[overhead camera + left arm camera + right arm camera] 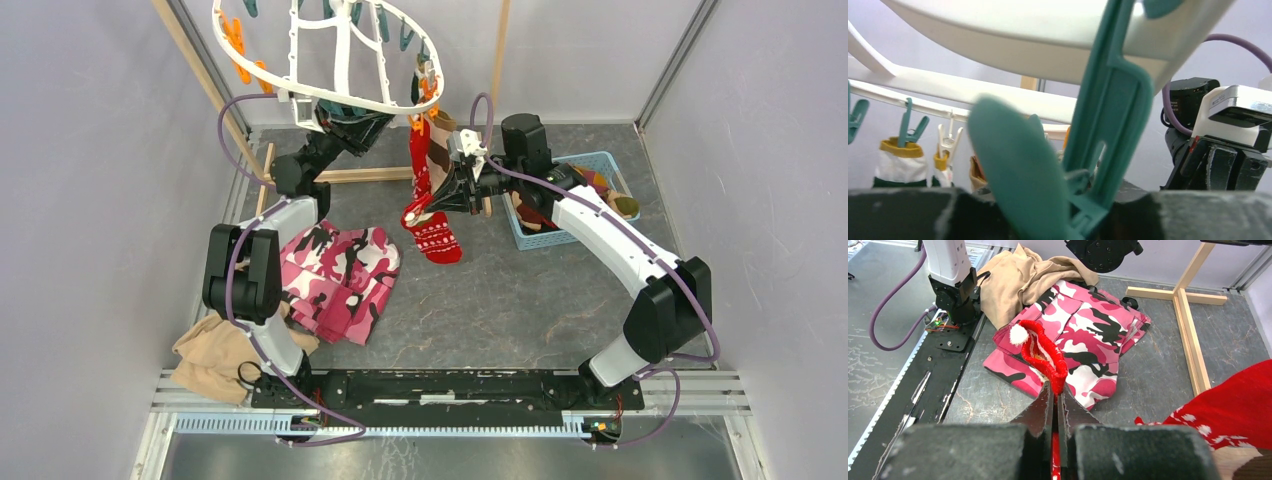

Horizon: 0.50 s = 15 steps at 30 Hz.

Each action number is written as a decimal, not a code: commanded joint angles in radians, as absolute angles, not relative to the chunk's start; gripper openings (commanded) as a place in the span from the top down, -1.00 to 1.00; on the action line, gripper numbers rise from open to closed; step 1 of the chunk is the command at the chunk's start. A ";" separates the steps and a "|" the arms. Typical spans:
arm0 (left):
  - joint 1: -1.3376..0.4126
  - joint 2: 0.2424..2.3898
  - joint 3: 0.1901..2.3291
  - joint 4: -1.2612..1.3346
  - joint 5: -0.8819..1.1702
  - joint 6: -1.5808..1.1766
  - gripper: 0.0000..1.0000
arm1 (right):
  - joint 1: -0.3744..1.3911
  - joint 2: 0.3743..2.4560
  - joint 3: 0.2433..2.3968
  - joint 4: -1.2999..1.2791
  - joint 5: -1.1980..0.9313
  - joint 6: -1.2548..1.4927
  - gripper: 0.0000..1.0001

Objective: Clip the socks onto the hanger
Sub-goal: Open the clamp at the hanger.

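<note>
Right wrist only: I saw right gripper (pixel 1054 390) clamped on red sock (pixel 1045 352) cuff, frame centre | Left wrist only: left gripper (pixel 1045 215) fingers pressed on teal clip (pixel 1108 115) under hanger (pixel 998 30), clip's lower end cut off | Top: left fingers hidden behind hanger, upper left; sock hung centre, right of them

The white plastic oval hanger (pixel 343 55) runs off the overhead view's top edge. From the left wrist, a teal plastic clip (pixel 1108 115) looms blurred inside the left claw (pixel 1063 220); whether it is squeezed is unclear. The red white-patterned sock (pixel 1243 400) is cropped at the right wrist view's edge.
</note>
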<state>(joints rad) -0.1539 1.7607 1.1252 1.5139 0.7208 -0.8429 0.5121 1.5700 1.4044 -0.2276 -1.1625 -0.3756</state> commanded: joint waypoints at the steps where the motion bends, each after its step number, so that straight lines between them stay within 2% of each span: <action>1: -0.158 1.767 1.172 1.737 0.748 -0.888 0.44 | 0.510 1.555 1.421 -0.212 -1.180 -0.379 0.96; 2: -0.158 1.768 1.171 1.737 0.746 -0.889 0.54 | 0.509 1.554 1.420 -0.210 -1.180 -0.379 0.96; 5: -0.158 1.768 1.169 1.737 0.746 -0.895 0.71 | 0.507 1.552 1.419 -0.210 -1.177 -0.381 0.96; 10: -0.158 1.760 1.158 1.737 0.724 -0.918 0.85 | 0.502 1.554 1.434 -0.186 -1.098 -0.337 0.97; 12: -0.158 1.755 1.149 1.737 0.709 -0.934 0.94 | 0.501 1.548 1.424 -0.118 -1.008 -0.249 0.98; 15: -0.160 1.742 1.127 1.738 0.682 -0.954 0.96 | 0.501 1.533 1.376 0.048 -0.919 -0.105 1.00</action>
